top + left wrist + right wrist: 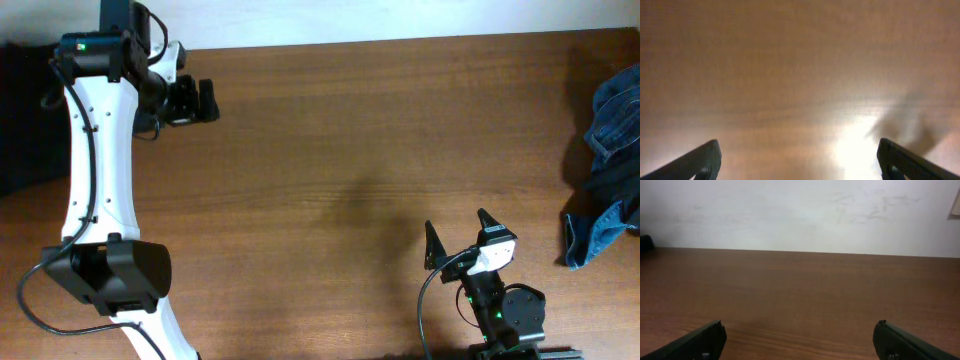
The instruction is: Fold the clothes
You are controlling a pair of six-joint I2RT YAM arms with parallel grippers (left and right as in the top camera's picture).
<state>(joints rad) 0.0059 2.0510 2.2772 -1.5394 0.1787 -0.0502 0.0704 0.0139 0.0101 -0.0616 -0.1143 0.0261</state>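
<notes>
From above, the clothes, a blue and black heap, lie at the counter's edge on the right arm's side. The left jaws are spread wide, and so are the right jaws, both holding nothing.

Left wrist: spread jaws over brown wood.

Right wrist: spread jaws, counter, white wall.

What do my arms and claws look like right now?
The white left arm has black joint housings, a green light and a trailing black cable. The black right arm has a white wrist block. The left claw and right claw have black tapered fingers.
</notes>
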